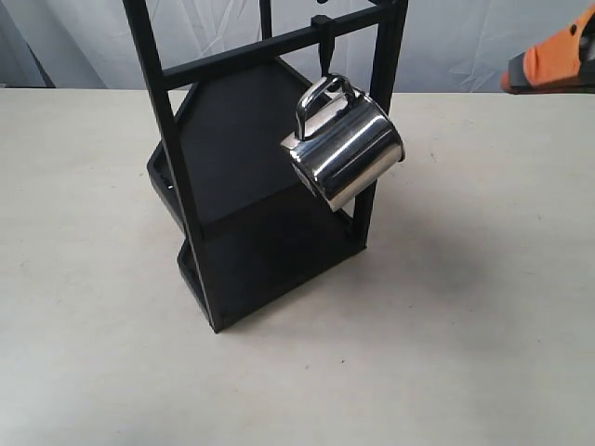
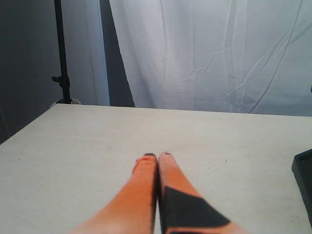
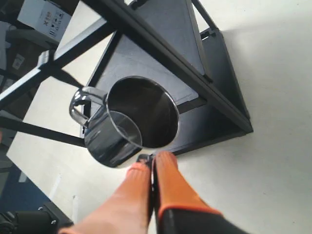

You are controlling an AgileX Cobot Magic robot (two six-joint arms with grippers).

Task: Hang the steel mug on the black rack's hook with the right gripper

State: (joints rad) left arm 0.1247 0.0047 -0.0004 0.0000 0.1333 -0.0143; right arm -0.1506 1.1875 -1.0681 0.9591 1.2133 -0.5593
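The steel mug (image 1: pixel 349 149) hangs tilted by its looped handle (image 1: pixel 321 98) from the hook (image 1: pixel 323 46) on the crossbar of the black rack (image 1: pixel 251 242). My right gripper (image 1: pixel 509 79) is at the far right edge of the exterior view, well clear of the mug, its orange fingers pressed together with nothing between them. Its wrist view looks into the mug's open mouth (image 3: pixel 141 114), with the right gripper (image 3: pixel 153 160) shut just short of the rim and the rack (image 3: pixel 214 73) behind. My left gripper (image 2: pixel 157 157) is shut and empty over bare table.
The rack stands on a pale table (image 1: pixel 465 325). White curtains hang behind it. A black pole (image 2: pixel 61 53) stands past the table's far corner, a rack corner (image 2: pixel 304 175) shows in the left wrist view, and a cardboard box (image 3: pixel 46 17) lies off the table.
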